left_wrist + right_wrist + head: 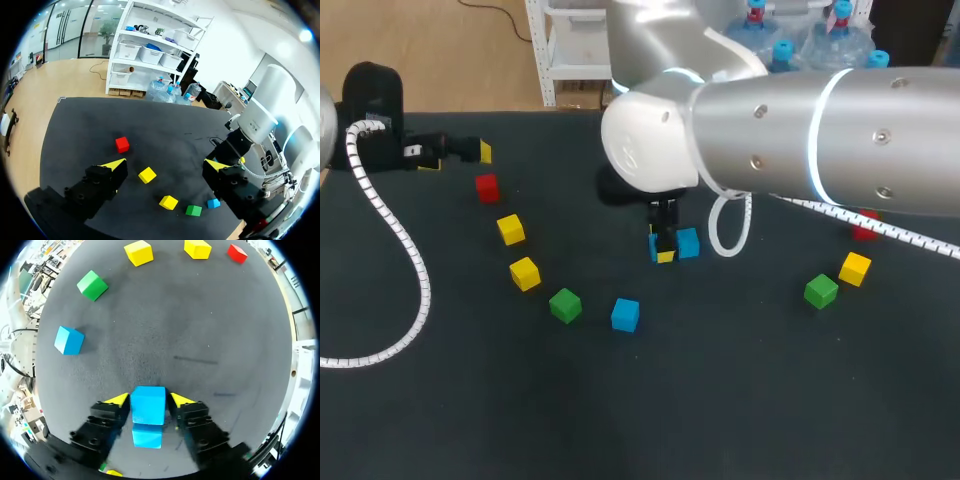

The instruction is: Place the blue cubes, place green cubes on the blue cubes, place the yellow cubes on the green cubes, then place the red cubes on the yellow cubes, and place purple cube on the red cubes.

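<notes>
Only the blue base was under way: the right hand (149, 400) was opening around a blue cube (148, 405) beside a second blue cube (147, 436), the left hand (166, 164) hung spread and empty, and green cubes (565, 305), yellow cubes (524, 272) and red cubes (487, 187) lay unstacked on the surface (720, 400).

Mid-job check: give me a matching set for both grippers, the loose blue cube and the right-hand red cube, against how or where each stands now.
Things
1. left gripper
2. right gripper
3. loose blue cube
4. right-hand red cube

States or places
A. partly hidden under the right arm
B. fingers opening around a blue cube
C. open, nothing between its fingers
D. lying free beside a green cube

Pairs: 1-C, 2-B, 3-D, 4-A
</notes>
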Tool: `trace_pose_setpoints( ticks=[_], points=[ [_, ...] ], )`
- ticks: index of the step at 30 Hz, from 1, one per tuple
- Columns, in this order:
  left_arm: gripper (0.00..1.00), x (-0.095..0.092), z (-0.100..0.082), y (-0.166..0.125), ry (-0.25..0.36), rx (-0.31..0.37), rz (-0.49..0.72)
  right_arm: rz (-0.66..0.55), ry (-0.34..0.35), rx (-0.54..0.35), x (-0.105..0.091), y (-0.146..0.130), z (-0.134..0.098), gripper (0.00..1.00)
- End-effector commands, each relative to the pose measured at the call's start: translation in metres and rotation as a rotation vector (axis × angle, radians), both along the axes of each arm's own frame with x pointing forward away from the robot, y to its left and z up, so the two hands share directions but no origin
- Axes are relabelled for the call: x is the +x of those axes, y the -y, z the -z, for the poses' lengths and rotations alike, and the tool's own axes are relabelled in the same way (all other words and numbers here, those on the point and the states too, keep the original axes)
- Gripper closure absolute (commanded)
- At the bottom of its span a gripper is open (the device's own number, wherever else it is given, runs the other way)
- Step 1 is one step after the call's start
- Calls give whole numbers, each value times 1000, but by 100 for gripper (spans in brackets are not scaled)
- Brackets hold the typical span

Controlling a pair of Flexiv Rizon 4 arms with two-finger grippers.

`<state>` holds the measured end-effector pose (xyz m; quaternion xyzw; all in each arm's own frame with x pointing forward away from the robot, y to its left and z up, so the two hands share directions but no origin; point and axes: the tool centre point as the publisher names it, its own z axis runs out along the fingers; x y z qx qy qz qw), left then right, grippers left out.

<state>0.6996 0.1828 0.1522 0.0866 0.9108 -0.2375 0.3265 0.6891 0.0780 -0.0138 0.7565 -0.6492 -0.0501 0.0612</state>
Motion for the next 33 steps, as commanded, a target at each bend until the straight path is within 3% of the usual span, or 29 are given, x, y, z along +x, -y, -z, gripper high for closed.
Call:
trace_pose_setpoints(
  ticks=[1, 7, 13, 23, 33],
  points=[
    [0, 0, 2, -2, 5, -7, 4, -7, 1, 4, -2, -1, 0, 0],
    [0, 0, 2, -2, 5, -7, 4, -7, 10, 21, 0, -3, -6, 0],
    [0, 0, 2, -2, 5, -7, 4, 25, 76, 85, 0, 14, -39, 0],
    [0, 0, 2, -2, 5, -7, 4, 126, 186, 177, -29, 86, -92, 0],
    [0, 0, 2, -2, 5, -7, 4, 265, 194, 197, -64, 158, -95, 0]
  ],
)
